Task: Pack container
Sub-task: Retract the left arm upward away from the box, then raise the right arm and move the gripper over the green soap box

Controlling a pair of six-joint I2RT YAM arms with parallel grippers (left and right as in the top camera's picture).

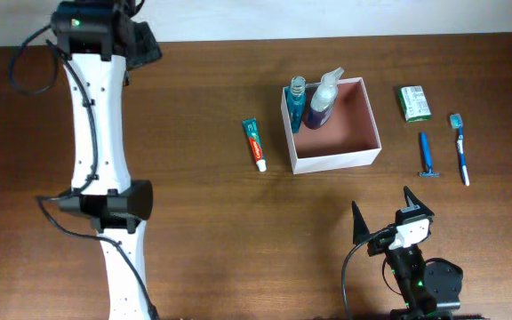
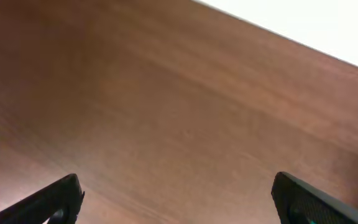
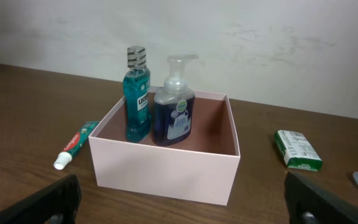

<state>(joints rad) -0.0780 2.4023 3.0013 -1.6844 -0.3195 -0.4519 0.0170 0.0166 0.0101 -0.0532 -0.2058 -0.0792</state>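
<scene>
The container (image 1: 363, 153), a square white-walled box with a reddish-brown inside, sits at the table's middle right; it also shows in the right wrist view (image 3: 166, 168). A teal mouthwash bottle (image 1: 296, 98) (image 3: 137, 102) and a blue soap pump bottle (image 1: 321, 102) (image 3: 174, 115) stand inside it at the left. A toothpaste tube (image 1: 254, 144) (image 3: 76, 144) lies left of it. A green-and-white packet (image 1: 414, 103) (image 3: 298, 150), a blue razor (image 1: 426, 156) and a toothbrush (image 1: 460, 148) lie to its right. My right gripper (image 1: 389, 212) (image 3: 182, 205) is open and empty, in front of the container. My left gripper (image 2: 176, 196) is open over bare table.
The left arm (image 1: 105, 178) runs along the table's left side, its gripper near the back edge (image 1: 140, 40). A white wall lies beyond the table's back edge.
</scene>
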